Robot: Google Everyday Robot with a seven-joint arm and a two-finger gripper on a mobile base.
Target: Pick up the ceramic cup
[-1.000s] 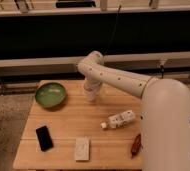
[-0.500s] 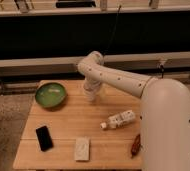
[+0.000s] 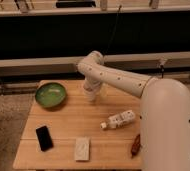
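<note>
While the hand, grip state unclear, hangs mid-table, the far edge lies close.

White rounded arm, small dark dots, bulky white base, claw at table's far side

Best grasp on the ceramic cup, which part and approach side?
Probably from above, across the rim or upper wall. The ceramic cup stands upright on the wooden table, has no handle and seems wider at the top, so a jaw on each side suits it. The gripper is already right over it, hiding most of it. The green bowl sits apart to one side.
</note>
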